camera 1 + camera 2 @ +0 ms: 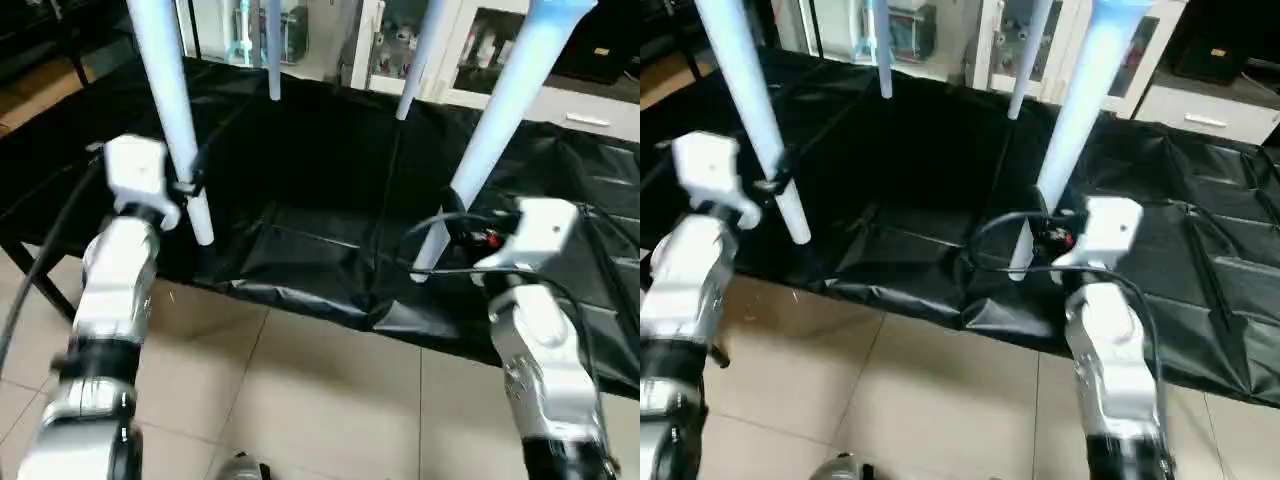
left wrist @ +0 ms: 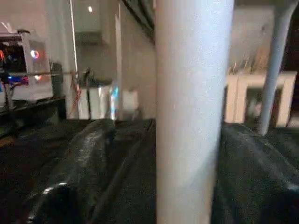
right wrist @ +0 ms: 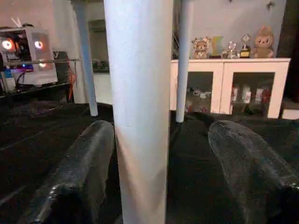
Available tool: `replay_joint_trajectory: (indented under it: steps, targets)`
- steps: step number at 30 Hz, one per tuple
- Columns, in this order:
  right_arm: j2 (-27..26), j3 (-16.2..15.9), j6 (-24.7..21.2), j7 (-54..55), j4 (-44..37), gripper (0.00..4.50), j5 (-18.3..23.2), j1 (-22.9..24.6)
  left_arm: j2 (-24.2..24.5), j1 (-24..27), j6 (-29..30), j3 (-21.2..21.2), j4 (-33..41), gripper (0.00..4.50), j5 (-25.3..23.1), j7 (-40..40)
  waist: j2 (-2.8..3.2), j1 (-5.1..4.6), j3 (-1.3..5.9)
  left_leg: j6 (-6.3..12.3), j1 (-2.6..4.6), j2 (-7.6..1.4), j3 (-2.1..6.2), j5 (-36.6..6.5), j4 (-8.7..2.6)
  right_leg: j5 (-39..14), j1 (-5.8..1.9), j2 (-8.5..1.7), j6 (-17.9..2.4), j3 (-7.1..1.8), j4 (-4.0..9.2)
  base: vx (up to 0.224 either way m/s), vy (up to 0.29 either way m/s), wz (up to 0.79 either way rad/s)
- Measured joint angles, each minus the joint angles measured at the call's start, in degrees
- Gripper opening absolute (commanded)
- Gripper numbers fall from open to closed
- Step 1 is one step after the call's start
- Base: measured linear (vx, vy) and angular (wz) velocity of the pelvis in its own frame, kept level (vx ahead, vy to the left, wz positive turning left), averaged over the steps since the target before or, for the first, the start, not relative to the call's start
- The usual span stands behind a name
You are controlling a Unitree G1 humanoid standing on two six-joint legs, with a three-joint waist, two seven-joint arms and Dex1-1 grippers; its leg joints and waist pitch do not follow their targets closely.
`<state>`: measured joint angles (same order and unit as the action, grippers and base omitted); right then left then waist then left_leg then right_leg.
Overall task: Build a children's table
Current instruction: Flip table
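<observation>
Four white tapered legs of the children's table point down at the black-covered worktable [image 1: 320, 170]; its top is out of view above. My left gripper [image 1: 190, 185] is open around the near-left leg [image 1: 175, 110], low on it; the leg [image 2: 194, 112] is between both fingers [image 2: 79, 177]. My right gripper [image 1: 462, 232] stands open around the near-right leg [image 1: 500, 110]: that leg [image 3: 140, 112] touches one finger [image 3: 84, 168], with a gap to the other [image 3: 247, 172]. Both far legs [image 1: 273, 60] [image 1: 420, 60] reach the cover at the back.
The black cover's front edge [image 1: 300, 295] hangs over a tiled floor [image 1: 300, 400]. White cabinets [image 1: 470, 60] with glass doors stand behind the worktable. A black cable [image 1: 440, 225] loops beside my right wrist. A white cabinet with figurines [image 3: 229, 79] appears in the right wrist view.
</observation>
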<state>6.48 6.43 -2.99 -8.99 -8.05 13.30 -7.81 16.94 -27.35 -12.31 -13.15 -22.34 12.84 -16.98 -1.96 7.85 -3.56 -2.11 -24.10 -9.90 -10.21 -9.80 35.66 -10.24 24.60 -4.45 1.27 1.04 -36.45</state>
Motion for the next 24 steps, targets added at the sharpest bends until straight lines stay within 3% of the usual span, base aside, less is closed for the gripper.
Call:
replay_joint_trajectory:
  steps: [5, 7, 13, 17, 21, 24]
  targets:
    - [0.4, -0.8, 0.6, -3.0, -5.9, 3.59, 2.1, 6.5, -1.4, 8.4, 0.1, -0.5, 9.8, 4.03, 6.8, -5.2, 0.22, -0.11, 0.08, 0.0, 0.32, 0.0, -0.01, 0.0, -0.14, 0.0, -0.4, 0.01, 0.1, 0.0, 0.35, 0.0, 0.0, 0.0]
    - [1.0, -2.4, 0.5, -4.9, -9.8, 3.59, 3.3, 10.1, -1.4, 13.9, 1.4, -0.5, 14.9, 4.03, 10.0, -7.4, 0.31, -0.64, 0.02, -0.01, 0.82, 0.02, -0.02, 0.0, -0.27, -0.2, -0.78, 0.01, 0.4, -0.04, 0.47, 0.0, 0.0, 0.0]
    - [1.6, -4.7, -0.7, -7.7, -15.2, 3.59, 4.8, 17.6, -1.9, 26.6, 5.6, -1.4, 26.9, 4.03, 12.2, -6.3, -0.01, -1.75, 0.22, -0.02, 1.15, 0.06, -0.01, 0.0, -1.08, -0.3, -0.96, 0.05, 0.4, 0.02, 1.17, 0.0, 0.0, 0.0]
    - [1.5, -5.8, -3.6, -4.9, -14.6, 3.59, 1.6, 18.3, -2.5, 30.3, 10.9, 3.7, 30.5, 4.03, 8.7, -3.9, -0.46, -1.8, 0.5, -0.02, 1.23, 0.09, 0.0, 0.0, -1.21, -0.3, -0.82, 0.09, 0.5, 0.03, 1.57, 0.0, 0.0, 0.0]
    - [1.5, -5.9, -9.0, -0.3, -10.7, 3.59, -1.8, 15.2, -5.0, 29.2, 11.8, 7.0, 28.7, 4.03, 1.2, 1.2, -0.38, -2.69, 0.44, -0.02, 1.23, 0.13, 0.2, 0.0, -1.24, -0.3, -1.07, 0.12, 0.5, 0.21, 2.4, 0.0, 0.0, 0.0]
    - [1.2, -5.8, -10.3, 1.2, -9.7, 3.59, -2.8, 14.5, -5.0, 27.1, 11.9, 7.5, 28.0, 4.03, -2.0, 3.6, -0.3, -3.17, 0.41, -0.02, 1.24, 0.12, 0.51, 0.0, -1.24, -0.3, -1.56, 0.05, 0.5, 0.69, 3.11, 0.0, 0.0, 0.0]
